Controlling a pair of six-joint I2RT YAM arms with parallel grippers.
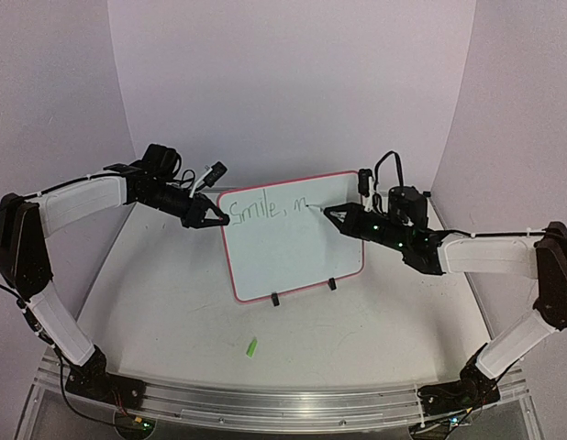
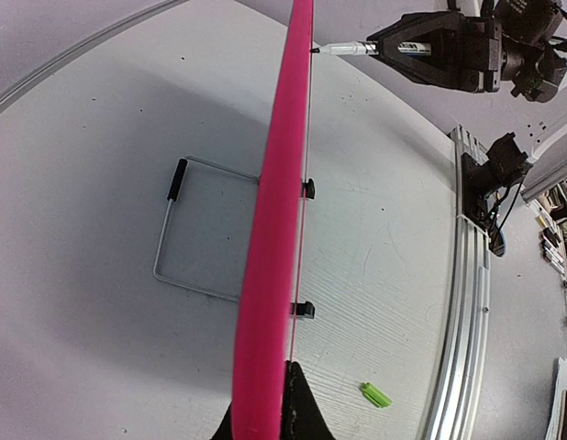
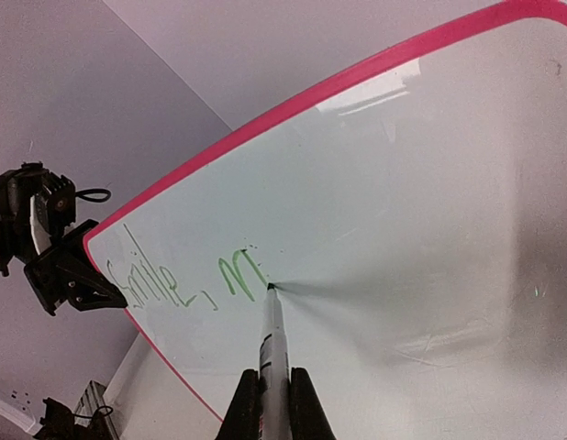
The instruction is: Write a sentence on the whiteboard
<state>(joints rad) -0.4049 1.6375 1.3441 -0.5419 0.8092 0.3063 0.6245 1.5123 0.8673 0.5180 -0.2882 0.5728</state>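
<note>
The whiteboard (image 1: 297, 261), white with a red-pink rim, stands tilted on the table. The sentence (image 1: 265, 210) is thin green handwriting along its top, reading "Smile, m". My left gripper (image 1: 213, 220) is shut on the whiteboard's upper left edge. In the left wrist view the whiteboard (image 2: 274, 229) shows edge-on, pinched in that gripper (image 2: 270, 385). My right gripper (image 3: 272, 376) is shut on a marker (image 3: 272, 335), whose tip touches the whiteboard (image 3: 421, 202) just right of the last letter of the sentence (image 3: 187, 280).
A green marker cap (image 1: 252, 346) lies on the table in front of the board. Two black clip feet (image 1: 275, 299) hold the board's lower edge. A wire stand (image 2: 173, 238) rests behind it. An aluminium rail (image 1: 283, 403) runs along the near edge.
</note>
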